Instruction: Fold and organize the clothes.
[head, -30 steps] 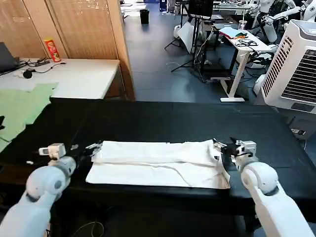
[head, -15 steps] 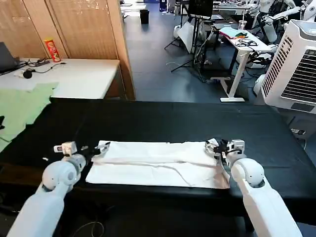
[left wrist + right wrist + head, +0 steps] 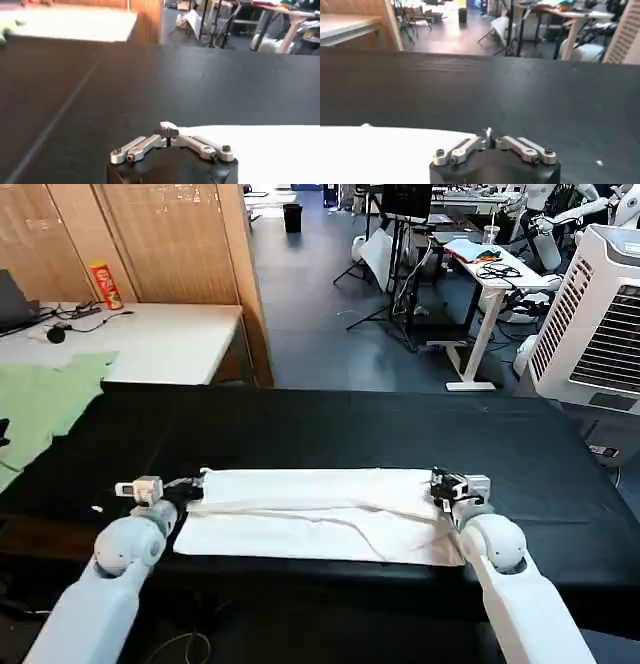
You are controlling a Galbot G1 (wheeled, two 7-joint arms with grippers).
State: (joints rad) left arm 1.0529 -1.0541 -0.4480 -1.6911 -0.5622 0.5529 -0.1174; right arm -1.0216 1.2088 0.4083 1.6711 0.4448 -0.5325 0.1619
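The white shirt (image 3: 320, 514) lies folded into a long strip across the black table (image 3: 330, 429). The left gripper (image 3: 197, 483) pinches its one end — fingers (image 3: 169, 131) clenched on the corner of cloth. The right gripper (image 3: 437, 482) is clamped on the other end, fingertips (image 3: 488, 134) closed together at the shirt's edge.

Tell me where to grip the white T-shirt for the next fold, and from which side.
Grip the white T-shirt at its two far corners, where the left gripper and right gripper sit shut on it. It lies flat as a long strip across the black table, so come in low from each short end.
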